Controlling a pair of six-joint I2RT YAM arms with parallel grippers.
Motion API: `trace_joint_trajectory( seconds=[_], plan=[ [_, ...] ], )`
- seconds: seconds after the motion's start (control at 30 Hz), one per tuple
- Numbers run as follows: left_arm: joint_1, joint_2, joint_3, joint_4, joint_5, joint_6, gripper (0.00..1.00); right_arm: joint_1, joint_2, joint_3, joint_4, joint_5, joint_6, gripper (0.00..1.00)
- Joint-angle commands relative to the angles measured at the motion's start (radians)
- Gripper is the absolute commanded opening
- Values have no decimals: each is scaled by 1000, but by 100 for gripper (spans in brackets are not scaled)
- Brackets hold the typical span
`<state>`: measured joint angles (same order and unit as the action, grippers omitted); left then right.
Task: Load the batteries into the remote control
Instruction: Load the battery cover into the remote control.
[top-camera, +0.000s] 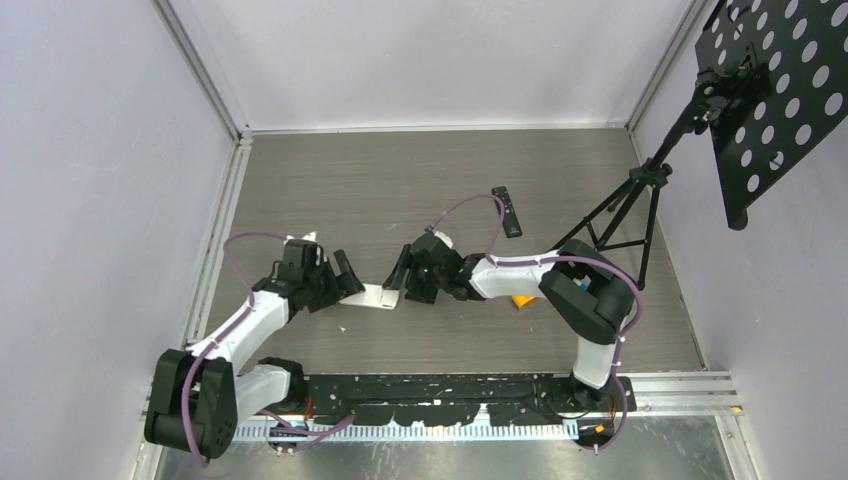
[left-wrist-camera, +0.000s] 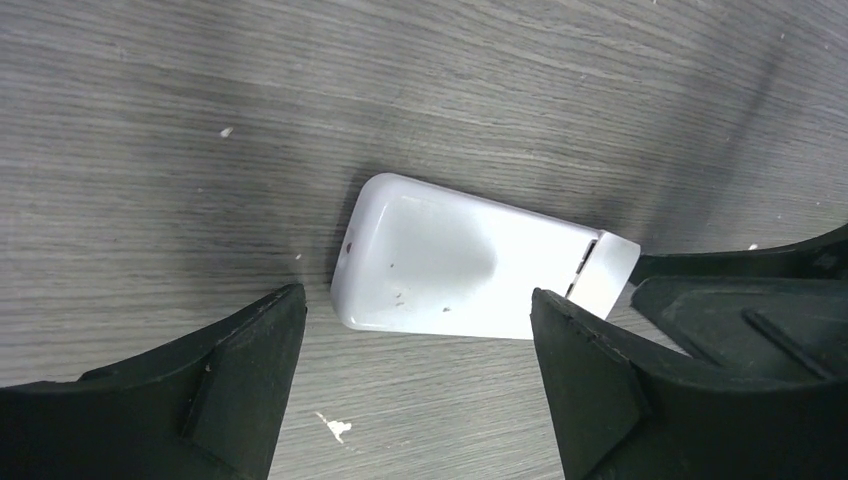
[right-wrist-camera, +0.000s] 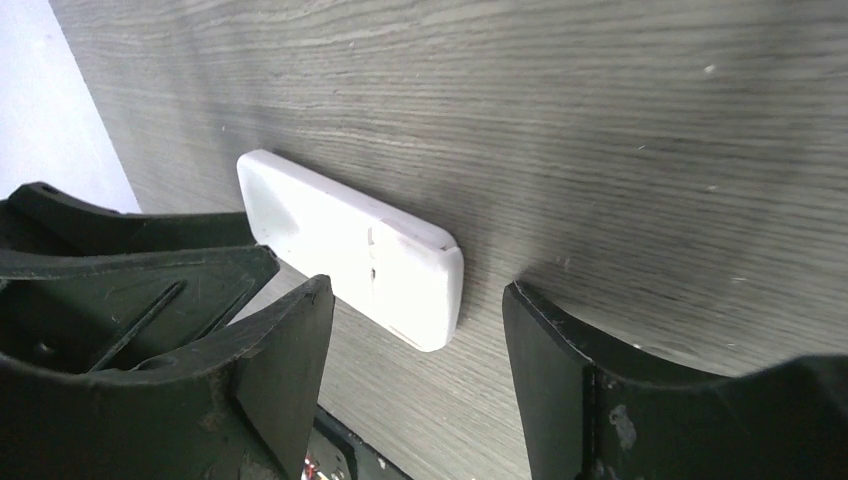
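The white remote control (left-wrist-camera: 450, 265) is lying flat on the grey wood-grain worktop (top-camera: 400, 180), showing a smooth, rounded, buttonless face with a seam crossing it near one end. The left gripper (left-wrist-camera: 417, 305) and right gripper (right-wrist-camera: 418, 295) are flanking its opposite ends, both spread wide and grasping nothing

You can read no text, label, brand or number anywhere here: the white remote (left-wrist-camera: 450, 270) shows only a plain, unmarked back, and any marks on the black remote (top-camera: 507, 211) are too small to make out.
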<state>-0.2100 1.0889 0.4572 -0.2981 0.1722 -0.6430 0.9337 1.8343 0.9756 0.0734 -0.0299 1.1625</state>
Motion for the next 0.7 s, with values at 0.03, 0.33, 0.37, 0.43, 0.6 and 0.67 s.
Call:
trace_joint_trajectory(
  seconds=[0.03, 0.33, 0.37, 0.43, 0.6, 0.67],
  plan=[
    [-5, -24, 18, -73, -18, 19, 86, -16, 16, -43, -186, 145, -99, 69],
    [-5, 41, -14, -14, 43, -22, 75, -16, 70, -8, -152, 56, -127, 39],
    [-5, 51, -18, -1, 59, -32, 72, -16, 73, -9, -140, 45, -130, 35],
    [-5, 69, -36, 33, 91, -52, 67, -16, 79, -11, -112, -30, -134, 29],
    [-6, 94, -73, 93, 128, -83, 58, -9, 83, -31, -29, -94, -157, 23],
    [-5, 90, -80, 99, 127, -90, 58, -2, 83, -26, -42, -92, -170, 24]
  ],
)
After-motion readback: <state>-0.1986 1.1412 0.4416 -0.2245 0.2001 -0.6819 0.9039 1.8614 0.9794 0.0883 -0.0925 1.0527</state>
